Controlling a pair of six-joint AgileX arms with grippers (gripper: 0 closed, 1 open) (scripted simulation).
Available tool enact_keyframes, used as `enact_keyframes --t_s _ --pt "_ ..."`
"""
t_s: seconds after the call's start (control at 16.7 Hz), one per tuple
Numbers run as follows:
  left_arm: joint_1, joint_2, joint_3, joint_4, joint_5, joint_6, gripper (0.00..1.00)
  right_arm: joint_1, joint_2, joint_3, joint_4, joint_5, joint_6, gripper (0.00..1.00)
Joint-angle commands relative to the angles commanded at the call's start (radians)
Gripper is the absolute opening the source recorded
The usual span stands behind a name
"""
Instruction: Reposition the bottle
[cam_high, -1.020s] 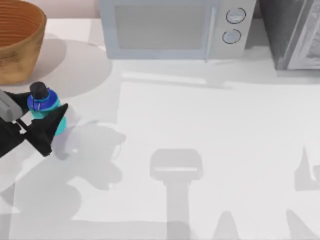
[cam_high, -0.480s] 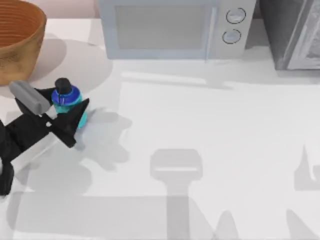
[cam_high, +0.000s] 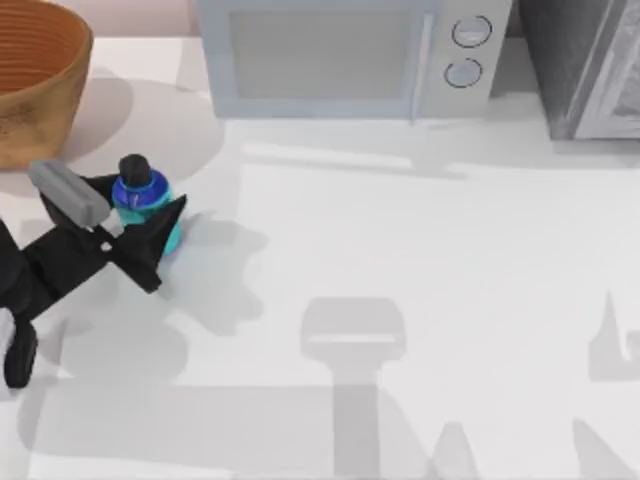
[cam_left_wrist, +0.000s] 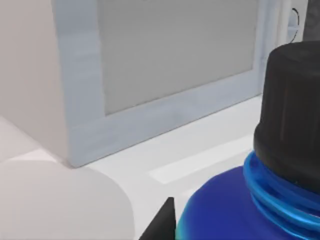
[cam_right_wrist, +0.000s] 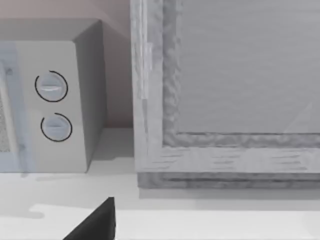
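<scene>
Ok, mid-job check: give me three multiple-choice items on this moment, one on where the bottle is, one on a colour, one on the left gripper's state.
1. Where is the bottle?
A. On the table's left side, in front of the basket
B. Inside the microwave
C. At the table's right edge

2. What colour is the bottle's cap?
A. White
B. Black
C. Orange

3. What is the left gripper doing?
A. Open, far from the bottle
B. Resting in the basket
C. Shut on the bottle

Answers:
1. A, since the top view shows it left of centre, nearer than the basket.
2. B, since the left wrist view shows a black cap above the blue shoulder.
3. C, since its dark fingers sit against both sides of the bottle's body in the top view.
</scene>
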Motion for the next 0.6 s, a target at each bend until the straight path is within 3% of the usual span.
enact_keyframes --t_s 0.6 --pt "0.0 0.0 0.0 0.0 0.0 0.0 0.98 0.0 0.0 0.0 0.0 0.0 0.0 1.0"
